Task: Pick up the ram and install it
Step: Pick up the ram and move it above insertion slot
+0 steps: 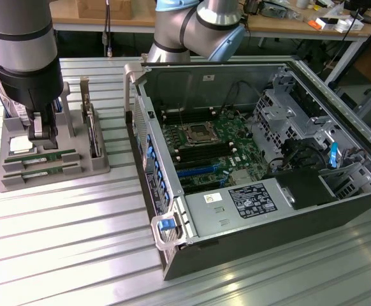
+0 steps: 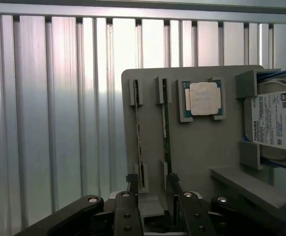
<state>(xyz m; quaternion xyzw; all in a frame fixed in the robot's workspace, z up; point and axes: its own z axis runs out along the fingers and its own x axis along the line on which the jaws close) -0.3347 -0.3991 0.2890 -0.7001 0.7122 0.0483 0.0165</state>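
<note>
gripper part open and empty, poised just above the grey tray.
ram not yet picked, standing on edge in its tray slot; nothing installed on the motherboard, seemingly.

I see my arm as fat silver-grey tube segments, pale blue caps on the joints, a black band round the wrist section. My gripper is black, two slim linkage fingers, shiny round screw heads along the links, under a black housing
</note>
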